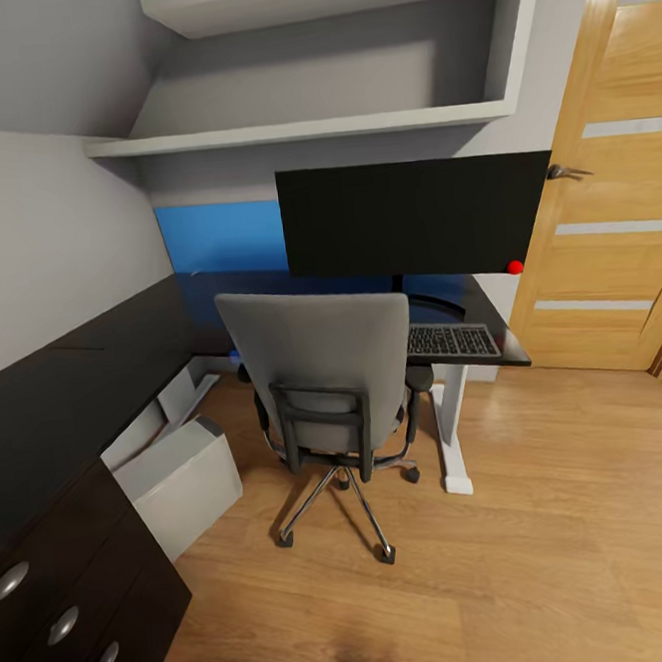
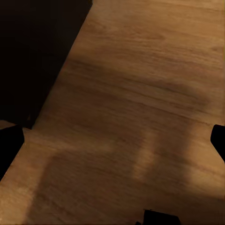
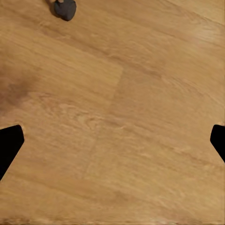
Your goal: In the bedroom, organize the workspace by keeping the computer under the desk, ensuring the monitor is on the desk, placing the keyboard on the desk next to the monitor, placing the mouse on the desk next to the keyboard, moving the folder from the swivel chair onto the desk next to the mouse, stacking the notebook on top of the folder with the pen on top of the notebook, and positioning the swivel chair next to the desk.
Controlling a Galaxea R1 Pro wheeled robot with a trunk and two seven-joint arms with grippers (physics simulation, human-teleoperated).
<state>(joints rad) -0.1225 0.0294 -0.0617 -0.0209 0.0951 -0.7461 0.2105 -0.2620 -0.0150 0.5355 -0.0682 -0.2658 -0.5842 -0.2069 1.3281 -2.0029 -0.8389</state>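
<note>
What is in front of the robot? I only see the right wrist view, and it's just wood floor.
Observer: In the head view, a chair stands at a black desk, with its back toward the camera.
Operator: Is the monitor on the desk?
Observer: Yes, the monitor stands on the desk, beyond the chair.
Operator: Where's the computer?
Observer: The computer sits on the floor to the left of the chair, partly under the desk's left wing.
</note>
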